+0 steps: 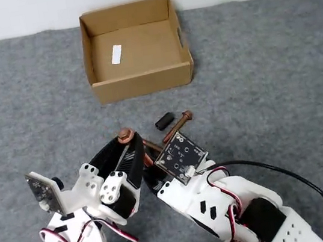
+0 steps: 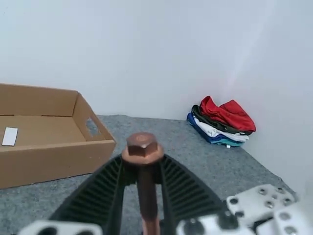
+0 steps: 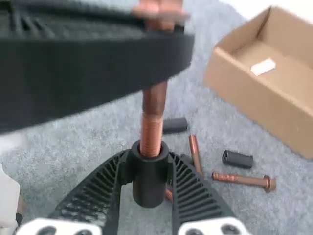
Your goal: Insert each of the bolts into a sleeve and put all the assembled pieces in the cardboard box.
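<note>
Bolt point(image 2: 142, 152) sits clamped in your left jaws, its thread end entering the sleeve point(image 3: 147, 178) that your right jaws grip above the desk point(image 1: 277, 79). Box point(image 1: 143, 82) stands at 12 o'clock from them. A spare sleeve point(image 1: 164, 120) and spare bolt point(image 1: 177, 126) lie at 1 o'clock.

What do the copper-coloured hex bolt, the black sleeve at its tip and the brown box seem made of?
Copper-coloured hex bolt: metal, likely copper-plated; soft sheen, cut threads. Black cylindrical sleeve: matte, plastic or rubber, unclear which. Brown open box: plain cardboard, folded walls, matte surface.
</note>
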Robot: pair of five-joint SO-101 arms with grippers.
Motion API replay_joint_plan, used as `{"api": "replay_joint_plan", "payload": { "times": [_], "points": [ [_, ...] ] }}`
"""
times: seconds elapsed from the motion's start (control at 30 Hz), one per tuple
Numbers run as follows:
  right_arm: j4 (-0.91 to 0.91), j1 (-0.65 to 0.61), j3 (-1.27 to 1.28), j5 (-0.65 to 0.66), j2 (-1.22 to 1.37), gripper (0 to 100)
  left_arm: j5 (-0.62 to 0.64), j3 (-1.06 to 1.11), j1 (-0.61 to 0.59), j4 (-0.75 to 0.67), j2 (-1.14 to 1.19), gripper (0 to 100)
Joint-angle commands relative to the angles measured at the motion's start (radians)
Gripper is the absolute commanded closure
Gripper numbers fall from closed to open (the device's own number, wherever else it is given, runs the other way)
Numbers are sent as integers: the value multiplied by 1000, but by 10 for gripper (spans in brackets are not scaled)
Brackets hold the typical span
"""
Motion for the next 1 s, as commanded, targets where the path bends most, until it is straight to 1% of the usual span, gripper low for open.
{"api": "replay_joint_plan", "payload": {
  "times": [0.0,0.13,0.2,0.27,0.33,0.43,0.5,0.8,0.87,0.93,0.97],
  "points": [
    [-22,-8,-91,9,-5,991,-14,-12,14,15,-5,994],
    [-27,-4,-91,9,-5,991,-17,-53,100,163,-5,994],
    [-28,-4,-91,9,-7,991,-20,-62,117,216,-3,993],
    [-30,-4,-91,9,-7,991,-64,-65,120,242,-2,986],
    [-30,-4,-91,9,-7,991,-110,-61,115,252,-2,928],
    [-30,-4,-91,9,-7,991,-132,-61,114,287,2,783],
    [-30,-4,-91,9,-7,991,-143,-61,110,315,2,733],
    [-22,-2,-91,5,-4,991,-180,-150,-18,331,2,732],
    [-22,19,-87,3,-4,991,-180,-196,-41,328,2,737],
    [-22,67,-87,-23,-2,991,-181,-249,-75,328,2,784],
    [-19,102,-87,-46,-2,991,-183,-277,-98,327,-2,825]
  ]
}}
